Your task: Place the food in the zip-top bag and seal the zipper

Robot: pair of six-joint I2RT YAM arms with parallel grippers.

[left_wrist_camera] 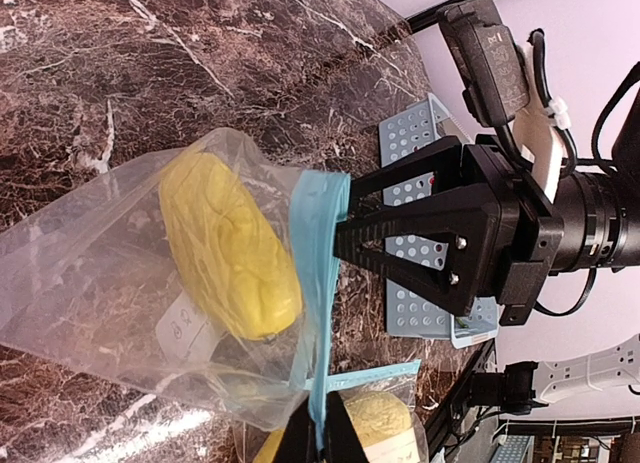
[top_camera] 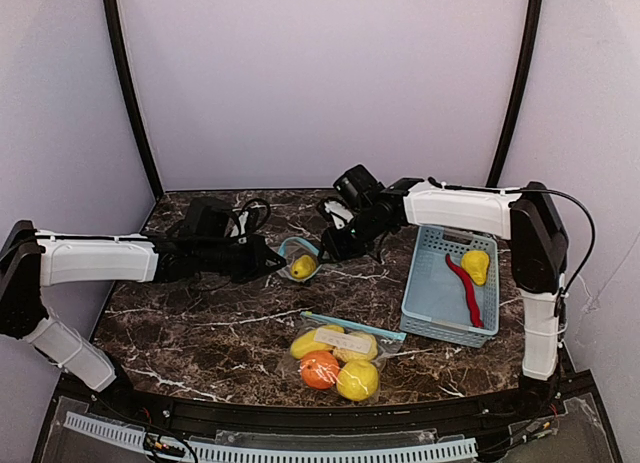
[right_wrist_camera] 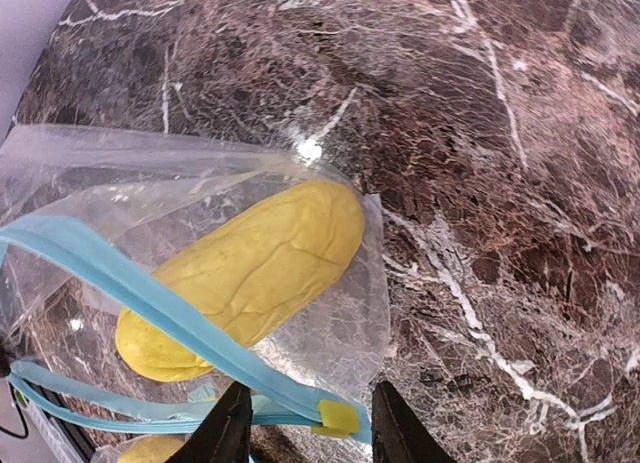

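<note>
A clear zip-top bag (top_camera: 300,255) with a blue zipper strip (right_wrist_camera: 150,298) hangs between my grippers above the table and holds one yellow fruit (right_wrist_camera: 250,278), which also shows in the left wrist view (left_wrist_camera: 230,248). My left gripper (left_wrist_camera: 322,435) is shut on the zipper strip at one end. My right gripper (right_wrist_camera: 305,433) is open, its fingers either side of the yellow slider (right_wrist_camera: 338,416) at the other end. In the top view the left gripper (top_camera: 270,263) and right gripper (top_camera: 330,248) flank the bag.
A second zip-top bag (top_camera: 375,335) lies near the front with yellow fruits (top_camera: 358,380) and an orange (top_camera: 319,369) in it. A pale blue basket (top_camera: 432,295) at the right holds a yellow fruit (top_camera: 477,265) and a red chili (top_camera: 466,288).
</note>
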